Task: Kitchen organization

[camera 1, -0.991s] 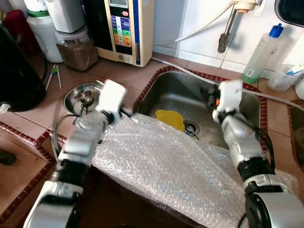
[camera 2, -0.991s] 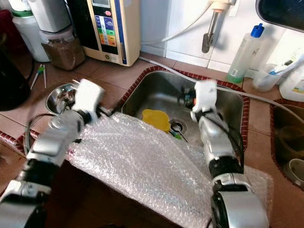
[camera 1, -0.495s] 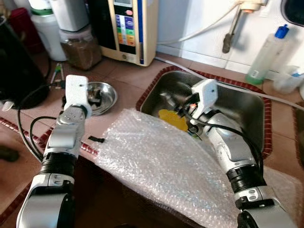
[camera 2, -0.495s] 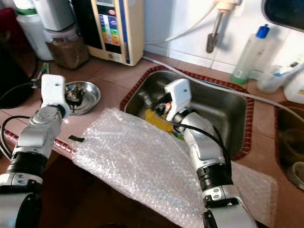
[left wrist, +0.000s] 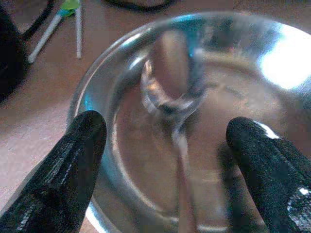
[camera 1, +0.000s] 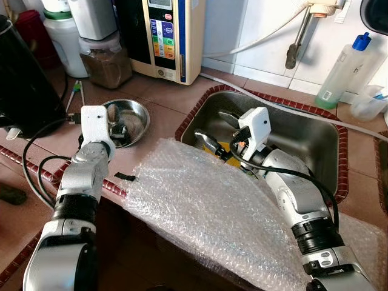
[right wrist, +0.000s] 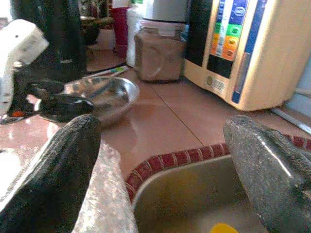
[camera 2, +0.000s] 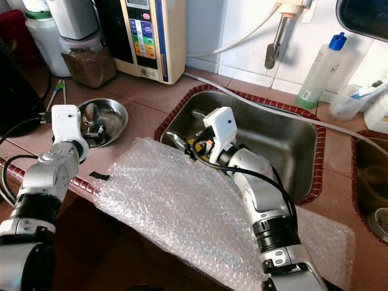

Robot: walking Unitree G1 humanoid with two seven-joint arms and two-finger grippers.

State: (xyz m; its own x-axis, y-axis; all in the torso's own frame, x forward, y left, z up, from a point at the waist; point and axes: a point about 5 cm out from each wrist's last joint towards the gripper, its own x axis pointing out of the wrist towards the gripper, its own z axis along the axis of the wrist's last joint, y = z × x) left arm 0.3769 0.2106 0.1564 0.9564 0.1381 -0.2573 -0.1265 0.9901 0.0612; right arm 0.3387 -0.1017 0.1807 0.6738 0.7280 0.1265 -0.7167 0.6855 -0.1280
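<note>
Since a second ago the left gripper (left wrist: 165, 160) has swung off the bubble wrap (camera 1: 206, 212) to the steel bowl (camera 1: 136, 115) near the counter's left edge, fingers spread wide over a spoon (left wrist: 172, 92) lying inside. The right gripper (camera 1: 219, 128) has moved to the sink's (camera 1: 303, 130) near-left corner, jaws apart, empty, above something yellow (camera 1: 225, 147). The appliance's (camera 1: 160, 33) panel writing is unreadable. A jar (camera 1: 104, 57) holds brown powder.
</note>
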